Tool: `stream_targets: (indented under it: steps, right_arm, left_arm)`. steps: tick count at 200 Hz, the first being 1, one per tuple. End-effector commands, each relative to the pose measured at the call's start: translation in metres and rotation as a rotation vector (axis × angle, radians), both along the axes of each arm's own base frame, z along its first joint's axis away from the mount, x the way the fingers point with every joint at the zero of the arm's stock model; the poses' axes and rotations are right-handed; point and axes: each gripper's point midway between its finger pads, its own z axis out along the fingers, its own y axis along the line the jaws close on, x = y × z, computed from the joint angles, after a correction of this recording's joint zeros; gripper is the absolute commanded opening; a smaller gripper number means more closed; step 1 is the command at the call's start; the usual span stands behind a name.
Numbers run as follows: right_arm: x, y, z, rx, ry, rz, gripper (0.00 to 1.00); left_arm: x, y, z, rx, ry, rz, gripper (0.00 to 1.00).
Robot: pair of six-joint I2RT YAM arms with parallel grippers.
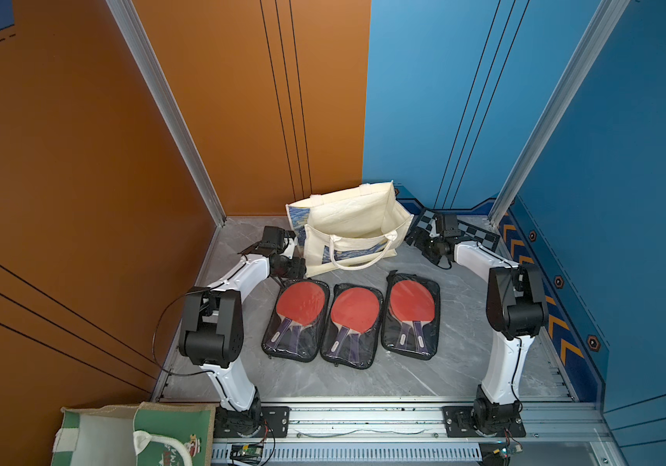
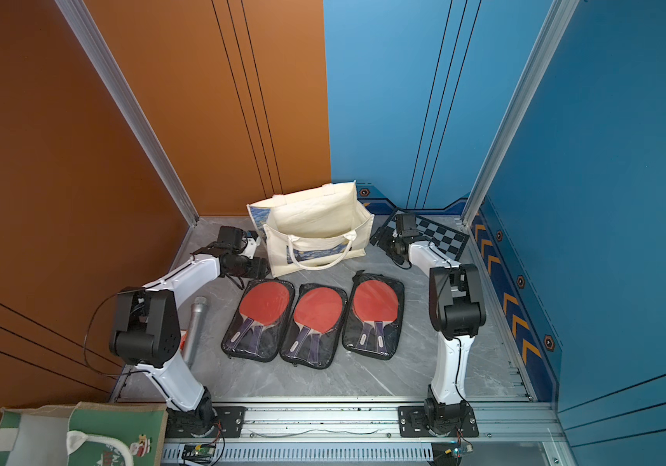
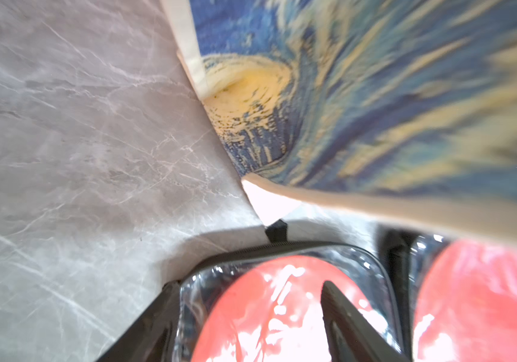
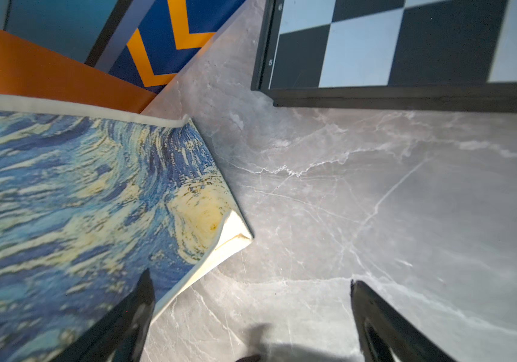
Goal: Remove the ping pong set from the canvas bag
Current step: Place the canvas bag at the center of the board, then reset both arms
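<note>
Jaws of the left gripper (image 3: 248, 283) stand apart with nothing between them. They hang just over the top end of the left set (image 3: 282, 307), whose red paddle shows through its clear zip case. Just beside this gripper is the lower left corner of the canvas bag (image 3: 376, 94), its blue-and-yellow swirl print filling the upper right of the left wrist view.

The right gripper (image 4: 251, 277) is spread wide and holds nothing, low over bare grey table (image 4: 376, 203). One finger (image 4: 138, 313) lies across the bag's printed right side in the right wrist view; whether it touches the cloth cannot be told. A chessboard (image 4: 407, 47) lies flat on the table on the far side of this gripper.

In both top views the canvas bag (image 1: 347, 226) stands upright at the back of the table between the two grippers. Its mouth is open and its pale handles (image 1: 359, 258) hang down the front. Before it, outside the bag, three ping pong sets lie flat in a row: the left set (image 1: 297, 318), the middle set (image 1: 353, 324) touching it, and the right set (image 1: 411, 314) a little apart.

A silver microphone (image 2: 196, 327) lies beside the left arm in a top view. A green-and-white tote (image 1: 133, 435) sits off the table's near left corner.
</note>
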Motion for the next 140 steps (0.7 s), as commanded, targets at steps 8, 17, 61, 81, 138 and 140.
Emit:
stream_targets:
  steps: [8, 17, 61, 81, 138, 140]
  right_arm:
    - [-0.018, -0.014, 0.011, -0.069, -0.005, 0.004, 1.00]
    - [-0.021, -0.015, 0.012, -0.063, -0.002, 0.007, 1.00]
    - [-0.044, -0.028, 0.029, -0.144, -0.028, 0.007, 1.00]
    - [-0.063, -0.046, 0.039, -0.266, -0.051, 0.004, 1.00]
    - [-0.113, -0.122, 0.060, -0.640, -0.093, -0.118, 1.00]
    - [-0.115, -0.124, 0.059, -0.650, -0.095, -0.121, 1.00]
  left_arm:
    - [-0.022, -0.002, 0.016, -0.078, -0.015, -0.027, 0.72]
    - [-0.026, -0.001, 0.018, -0.088, -0.018, -0.027, 0.72]
    - [-0.033, 0.013, 0.015, -0.076, -0.020, 0.000, 0.73]
    - [-0.034, 0.032, 0.005, -0.062, -0.060, 0.049, 0.74]
    - [-0.025, 0.075, 0.011, 0.020, -0.360, 0.204, 0.97]
    - [-0.024, 0.075, 0.011, 0.019, -0.367, 0.206, 0.98]
